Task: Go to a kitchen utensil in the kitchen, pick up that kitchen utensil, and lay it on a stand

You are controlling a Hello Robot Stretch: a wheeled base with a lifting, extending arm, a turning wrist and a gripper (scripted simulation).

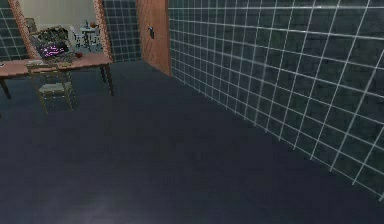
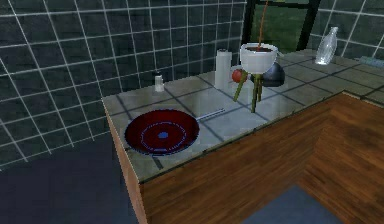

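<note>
a tiled counter (image 2: 230, 115) with a wooden front carries a round red pan (image 2: 160, 131) with a pale handle, a small shaker (image 2: 158, 83), a white cylinder (image 2: 222, 66), a red round thing (image 2: 238, 75), a dark pot (image 2: 273, 75) and a clear bottle (image 2: 325, 47). across the dark floor (image 1: 150, 150), a wooden table (image 1: 85, 63) bears small clutter.

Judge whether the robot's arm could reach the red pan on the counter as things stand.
Probably yes: the red pan lies by the near edge of the counter, with bare tile around it and nothing standing in front.
</note>
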